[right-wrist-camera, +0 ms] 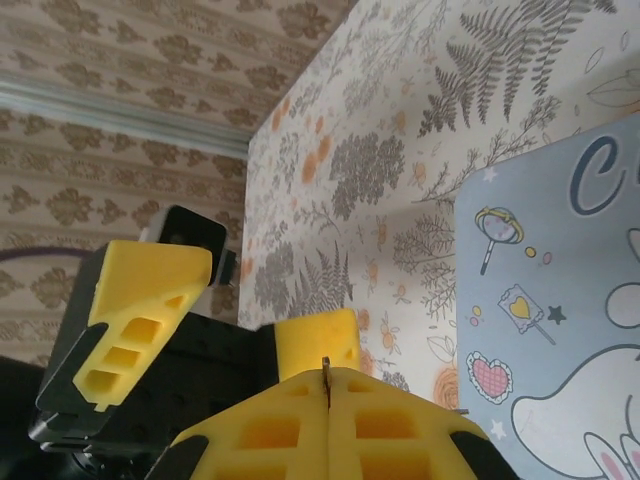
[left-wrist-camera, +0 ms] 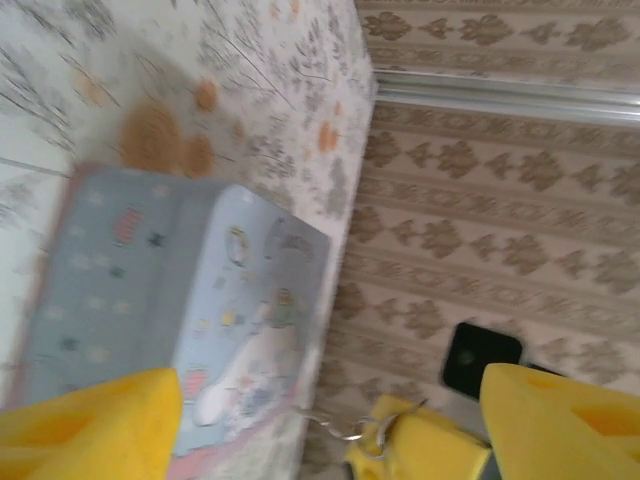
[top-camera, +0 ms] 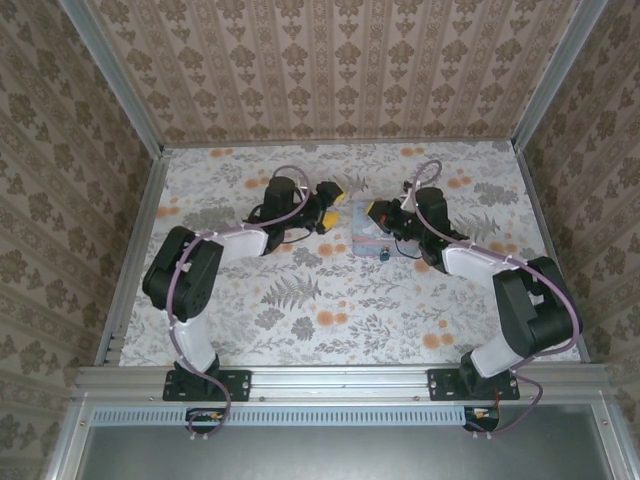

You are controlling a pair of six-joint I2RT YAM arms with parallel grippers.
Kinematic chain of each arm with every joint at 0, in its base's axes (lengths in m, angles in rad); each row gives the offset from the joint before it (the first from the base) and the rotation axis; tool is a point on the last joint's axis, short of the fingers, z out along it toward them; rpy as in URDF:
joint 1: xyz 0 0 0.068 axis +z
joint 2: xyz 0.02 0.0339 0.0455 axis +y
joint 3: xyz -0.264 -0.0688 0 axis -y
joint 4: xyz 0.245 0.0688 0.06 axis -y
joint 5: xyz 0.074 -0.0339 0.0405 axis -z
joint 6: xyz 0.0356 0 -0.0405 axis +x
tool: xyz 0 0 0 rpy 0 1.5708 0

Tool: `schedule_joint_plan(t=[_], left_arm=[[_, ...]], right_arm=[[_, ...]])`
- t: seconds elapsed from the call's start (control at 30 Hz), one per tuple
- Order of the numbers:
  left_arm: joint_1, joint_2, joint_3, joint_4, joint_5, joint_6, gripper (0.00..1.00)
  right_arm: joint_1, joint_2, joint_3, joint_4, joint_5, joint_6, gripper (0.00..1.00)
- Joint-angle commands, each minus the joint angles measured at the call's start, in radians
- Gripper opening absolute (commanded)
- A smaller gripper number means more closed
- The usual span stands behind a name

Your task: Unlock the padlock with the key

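Right gripper [right-wrist-camera: 328,376] was pinched tight on key [right-wrist-camera: 326,364]; left gripper [left-wrist-camera: 325,425] fingers stood apart nr tin [left-wrist-camera: 150,300], padlock [top-camera: 384,256] at tin's near edge.

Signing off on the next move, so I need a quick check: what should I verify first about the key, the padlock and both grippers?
1. Grip: ok, right gripper shut on the key, its thin tip poking out.
2. Free hand: ok, left gripper open, holding nothing.
3. Target found: ok, padlock at the near edge of the tin.
4. Target steadied: not ok, no gripper holds it.
5. Keyhole direction: cannot tell, too small.
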Motion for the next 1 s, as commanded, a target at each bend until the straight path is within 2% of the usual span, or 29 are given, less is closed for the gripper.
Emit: schedule_joint_plan(t=[0.0, 0.1, 0.6, 0.97], left_arm=[[-0.027, 0.034, 0.0, 0.246, -0.028, -0.226, 0.74], [-0.048, 0.052, 0.009, 0.287, -0.046, -0.289, 0.7], [-0.103, 0.117, 0.025, 0.377, -0.082, -0.426, 0.61], [-0.104, 0.151, 0.044, 0.434, -0.102, -0.483, 0.59]], right_arm=[[0.005, -0.04, -0.039, 0.129, 0.089, 0.095, 0.0], [0.007, -0.051, -0.056, 0.158, 0.121, 0.121, 0.0], [0.058, -0.056, -0.038, 0.214, 0.181, 0.16, 0.0], [0.098, -0.002, -0.041, 0.264, 0.204, 0.195, 0.0]])
